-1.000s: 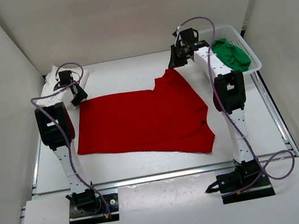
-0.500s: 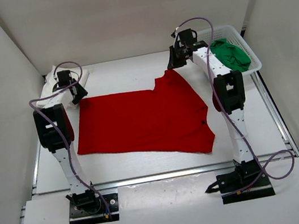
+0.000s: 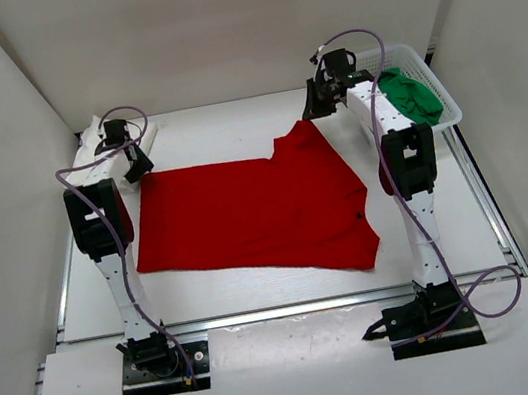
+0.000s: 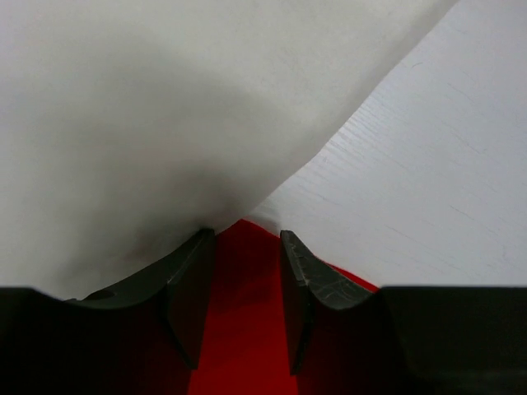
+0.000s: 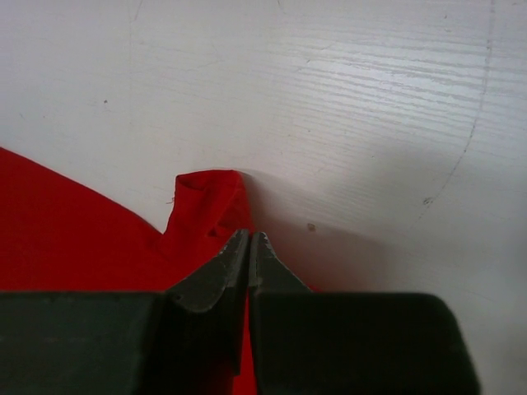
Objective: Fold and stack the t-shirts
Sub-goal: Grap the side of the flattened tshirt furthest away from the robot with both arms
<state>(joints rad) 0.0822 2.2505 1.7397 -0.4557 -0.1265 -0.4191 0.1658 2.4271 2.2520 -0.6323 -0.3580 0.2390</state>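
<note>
Top external view, item one: red t-shirt (image 3: pixel 257 214), spread flat and mostly smooth across the middle of the table (image 3: pixel 211 125); its far right corner lies folded below the right gripper (image 3: pixel 314 111); its far left corner lies under the left gripper (image 3: pixel 135 170).

Item two: white t-shirt (image 3: pixel 86 154), bunched at the far left corner of the table, just beyond the red one; partly hidden by the left arm.

Item three: green t-shirt (image 3: pixel 411 97), crumpled inside the white lattice basket (image 3: pixel 400 50) at the far right, well apart from the other two.

Right wrist view adds what the overhead cannot resolve: right gripper (image 5: pixel 247 237) with both fingers pressed together; a small folded tip of red t-shirt (image 5: pixel 210 197) lies on the table below their ends, not pinched; bare table (image 5: pixel 370 123) beyond.

Left wrist view: left gripper (image 4: pixel 244 239) with fingers (image 4: pixel 189 296) standing apart; a pointed corner of red t-shirt (image 4: pixel 243 329) runs along the gap between them, not clamped; white t-shirt (image 4: pixel 165 123) fills the upper left and meets the red tip; whether the near finger touches the white cloth is not clear from here; table (image 4: pixel 428 189) to the right.
</note>
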